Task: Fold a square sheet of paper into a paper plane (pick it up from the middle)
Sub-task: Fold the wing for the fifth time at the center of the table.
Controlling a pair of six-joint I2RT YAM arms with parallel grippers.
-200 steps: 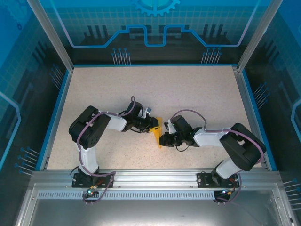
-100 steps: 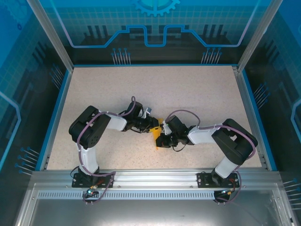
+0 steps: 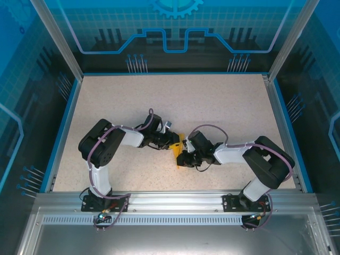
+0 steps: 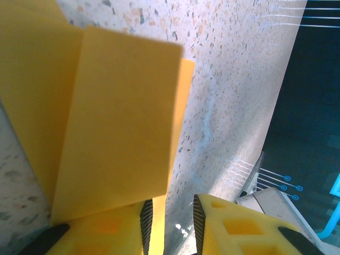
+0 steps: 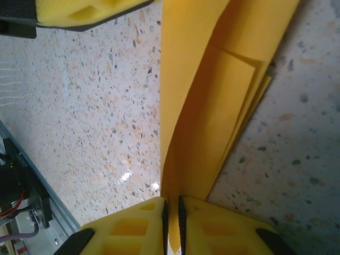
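Mid-fold, the half-creased paper plane (image 3: 179, 150) stands toward the table's (image 3: 223, 106) 6 o'clock, right hand (image 5: 172, 207) slightly open around it, left hand (image 4: 171, 218) slightly spread around its edge; next, probably, pressing the crease flat.

The left arm (image 3: 100, 151) and right arm (image 3: 268, 164) are showing black rounded joints and white links, with purple-grey cables (image 3: 204, 127) looping alongside. The left hand (image 4: 167, 215) and right hand (image 5: 172, 212) are wearing yellow fingers (image 5: 133, 228) with black ribbed pads (image 4: 146, 218).

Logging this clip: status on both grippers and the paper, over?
Left gripper: jaws apart, folded paper edge between them. Right gripper: slightly open around it. Layered, not yet a plane. Nothing in the way.
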